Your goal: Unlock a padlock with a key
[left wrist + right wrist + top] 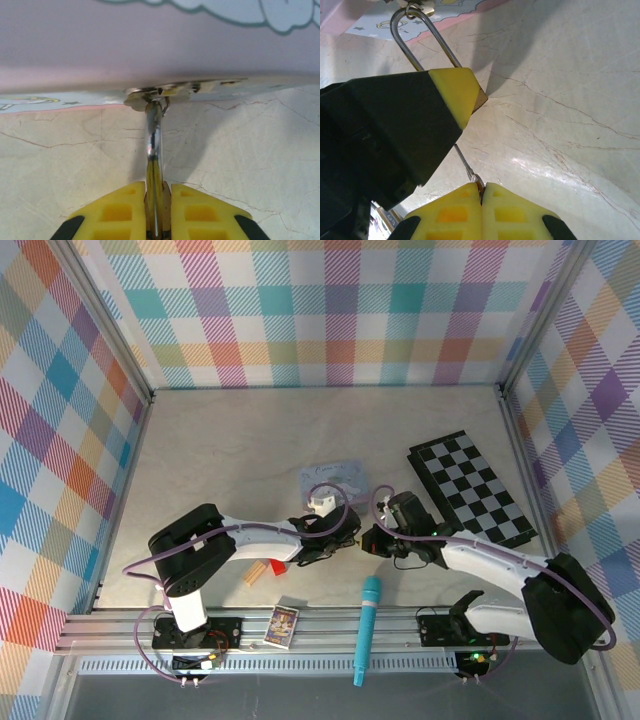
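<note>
Setting: Pale, crack-veined tabletop [220, 450], boxed in by pastel plaid walls [330, 310].
Left gripper [158, 192]: yellow fingers clamped on the padlock [153, 175], mid-table, close to the pastel tin [150, 45].
Padlock: small brass-gold body, seen edge-on. Its thin silver shackle [154, 131] reaches to the metal clasp on the tin's front.
Right gripper [481, 189]: fingers pressed together on the key [471, 171], a thin silvery sliver running toward the underside of the left gripper.
Writing: the tin carries cartoon clouds and stars. Print on a small card [283, 625] at the near rail is too small to read.
Hidden: fingers cover most of the lock body. The keyhole and key tip are out of sight, so whether the key is seated cannot be told.
</note>
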